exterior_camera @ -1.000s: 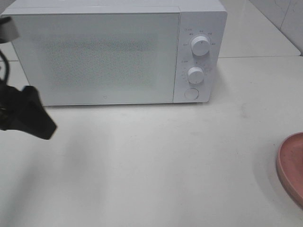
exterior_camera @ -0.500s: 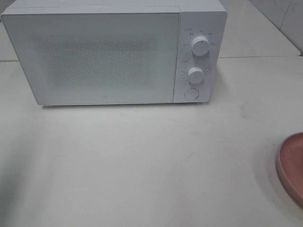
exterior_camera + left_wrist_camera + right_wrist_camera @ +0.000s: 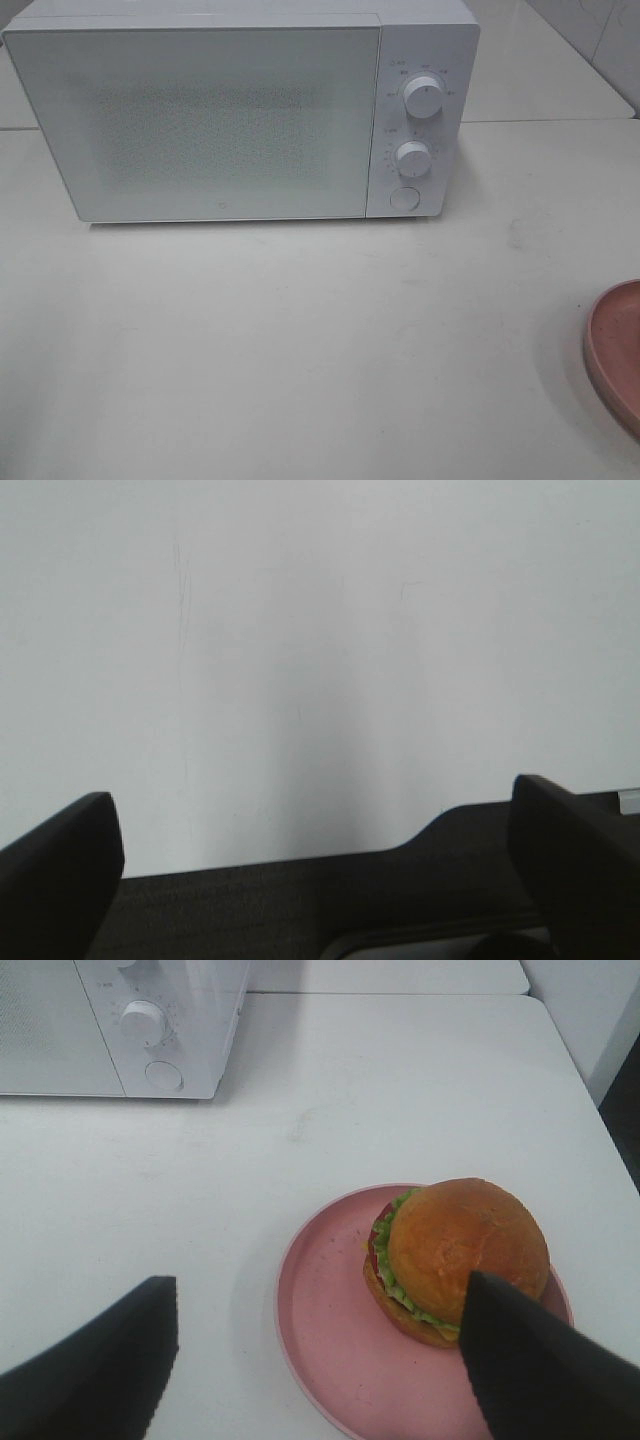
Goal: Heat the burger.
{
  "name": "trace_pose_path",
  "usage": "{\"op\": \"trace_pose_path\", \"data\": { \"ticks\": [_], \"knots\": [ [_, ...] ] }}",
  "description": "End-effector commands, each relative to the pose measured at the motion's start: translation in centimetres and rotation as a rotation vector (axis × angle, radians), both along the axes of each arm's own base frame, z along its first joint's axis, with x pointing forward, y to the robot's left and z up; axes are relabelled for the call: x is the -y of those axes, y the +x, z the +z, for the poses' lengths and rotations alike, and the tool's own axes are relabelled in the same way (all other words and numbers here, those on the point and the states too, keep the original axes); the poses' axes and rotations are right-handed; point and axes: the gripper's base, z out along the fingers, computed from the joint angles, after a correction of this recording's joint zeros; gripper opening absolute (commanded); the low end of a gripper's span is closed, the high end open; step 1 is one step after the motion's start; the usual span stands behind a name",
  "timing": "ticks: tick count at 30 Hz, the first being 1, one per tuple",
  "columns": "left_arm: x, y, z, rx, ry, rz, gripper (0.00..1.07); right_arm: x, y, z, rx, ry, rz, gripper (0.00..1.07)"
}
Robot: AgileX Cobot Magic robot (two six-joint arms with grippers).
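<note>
Right wrist view, burger (image 3: 460,1255) on pink plate (image 3: 325,1335), microwave (image 3: 240,110) closed

Tall round burger with glossy golden-brown bun (image 3: 466,1248), green lettuce frill, red tomato edge, yellow cheese: upright, intact, sitting off-centre on a round pink plate (image 3: 330,1330), near the plate's rim.

surface: white table (image 3: 300,340) seen, faintly scuffed | on it, at the back: white microwave (image 3: 240,110), door closed, two knobs on its right panel | on it, at the right edge: pink plate (image 3: 615,355), partly cut off
</note>
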Motion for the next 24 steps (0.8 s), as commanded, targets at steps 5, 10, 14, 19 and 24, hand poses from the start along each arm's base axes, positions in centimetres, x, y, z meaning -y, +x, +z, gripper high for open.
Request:
{"op": "trace_pose_path", "data": {
  "ticks": [5, 10, 14, 19, 24],
  "knots": [
    [0.1, -3.3, -1.0, 0.296, -0.003, 0.029, 0.98, 0.0, -0.4, 0.1, 0.040, -0.004, -0.006, 0.75],
    [-0.2, -5.7, -1.1, 0.429, -0.005, 0.089, 0.98, 0.0, -0.4, 0.1, 0.040, -0.004, -0.006, 0.75],
    [-0.4, -6.2, -1.2, 0.460, -0.001, 0.119, 0.98, 0.0, -0.4, 0.1, 0.040, -0.004, -0.006, 0.75],
    [-0.4, -6.1, -1.2, 0.455, -0.001, 0.117, 0.98, 0.0, -0.3, 0.1, 0.036, -0.004, -0.006, 0.75],
    [-0.4, -6.1, -1.2, 0.455, -0.001, 0.117, 0.98, 0.0, -0.3, 0.1, 0.036, -0.004, -0.006, 0.75]
  ]
}}
